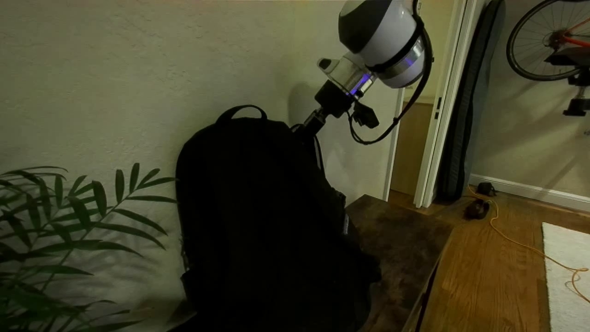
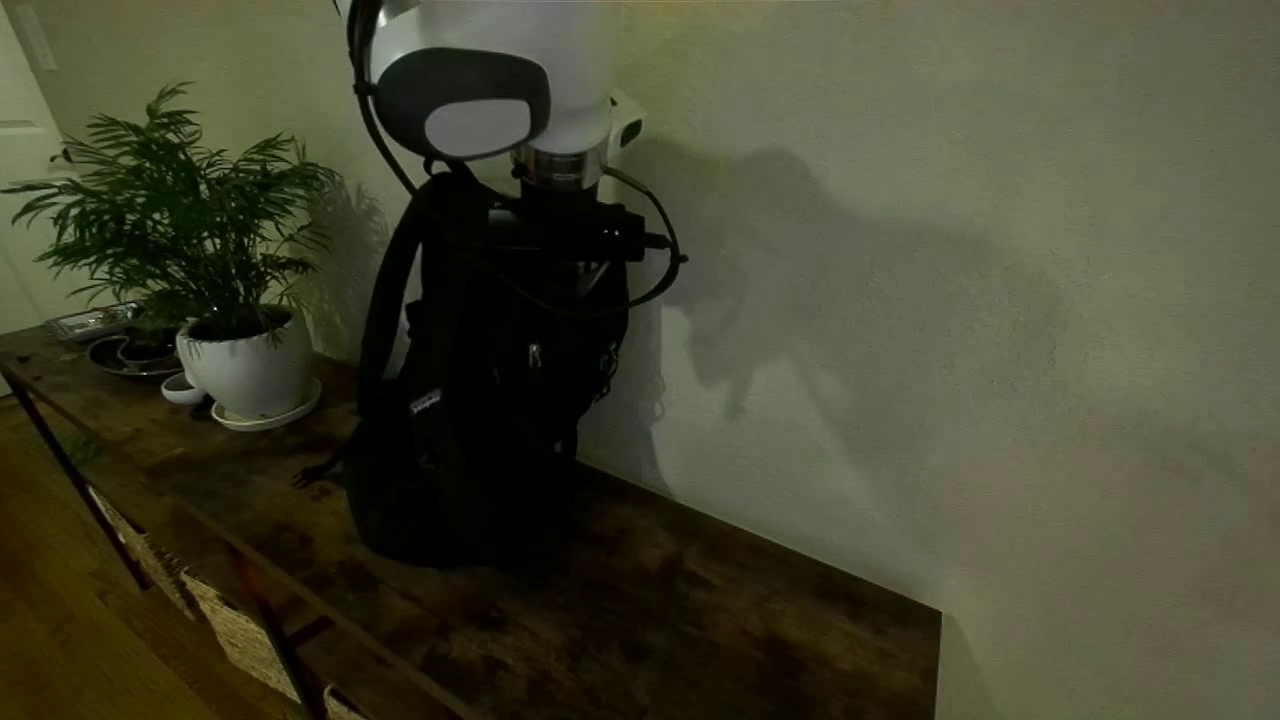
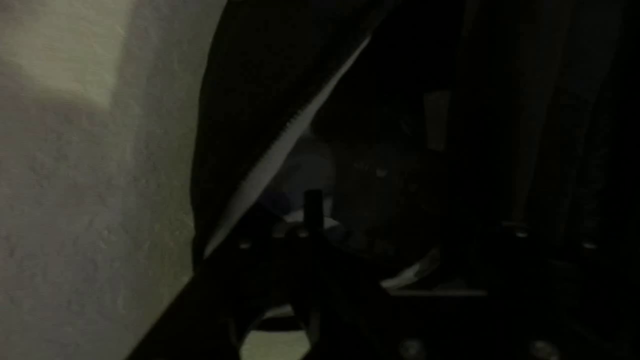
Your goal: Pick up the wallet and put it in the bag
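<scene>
1. Here, the black backpack (image 1: 258,221) is stood upright on the dark tabletop (image 2: 790,630), near the wall (image 2: 1000,300).
2. The gripper (image 1: 305,130) is held at its top.
3. The fingers are apart.
4. The wallet's place cannot be made out.

Brown tabletop (image 2: 700,600) | backpack (image 2: 460,480), upright | white saucer (image 2: 265,424) (potted plant (image 2: 230,270) atop)

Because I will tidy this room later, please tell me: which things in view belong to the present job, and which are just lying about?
For the job:
black backpack
tool
wallet (cannot be made out)

Not for the job:
potted plant
small white bowl
bicycle
pale rug
</scene>
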